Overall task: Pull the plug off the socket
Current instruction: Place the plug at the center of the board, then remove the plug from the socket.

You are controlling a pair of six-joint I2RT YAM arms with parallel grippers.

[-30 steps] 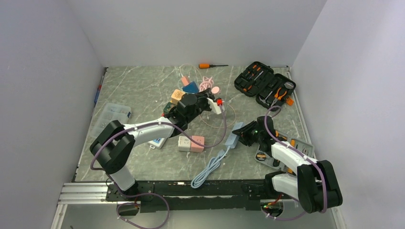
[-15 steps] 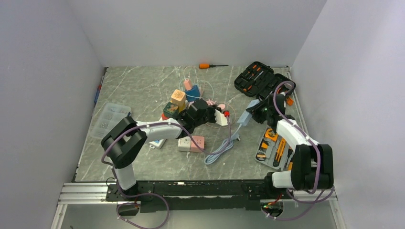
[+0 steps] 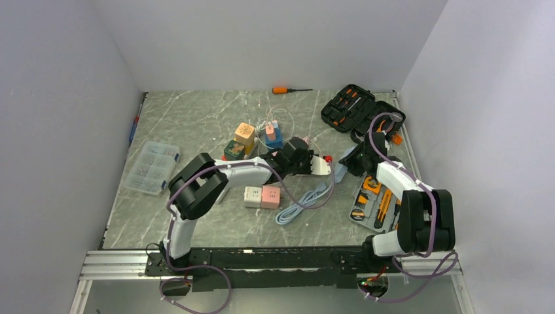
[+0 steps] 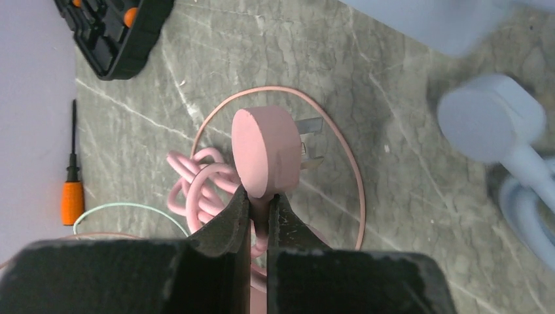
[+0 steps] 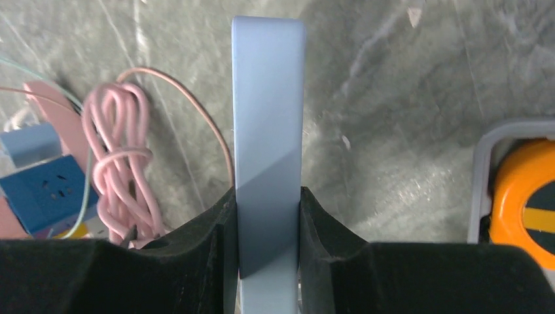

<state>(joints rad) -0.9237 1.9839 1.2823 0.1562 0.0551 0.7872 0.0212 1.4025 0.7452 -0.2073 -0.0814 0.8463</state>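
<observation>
In the left wrist view a pink round plug [image 4: 265, 150] hangs at my left gripper [image 4: 260, 196], which is shut on its neck. Its metal prongs [image 4: 307, 140] are bare and sit in no socket. Its pink cable [image 4: 196, 196] lies coiled on the table below. My right gripper [image 5: 268, 196] is shut on a light-blue socket strip [image 5: 268, 118], held on edge. The strip's own light-blue plug [image 4: 491, 118] and cable [image 3: 301, 203] lie nearby. Seen from above, the left gripper [image 3: 315, 163] and the right gripper [image 3: 350, 163] are close together at mid-table, facing each other.
An open black tool case [image 3: 362, 116] and an orange screwdriver [image 3: 288, 89] lie at the back. A tool tray [image 3: 376, 203] sits right of the grippers. Coloured cubes [image 3: 244, 133], two small adaptors [image 3: 262, 196] and a clear organiser box [image 3: 152, 167] are to the left.
The left arm has carried the pink plug to the right. The right arm has swung the light-blue strip from the front to mid-table, dragging its cable, so the two grippers now nearly meet.
</observation>
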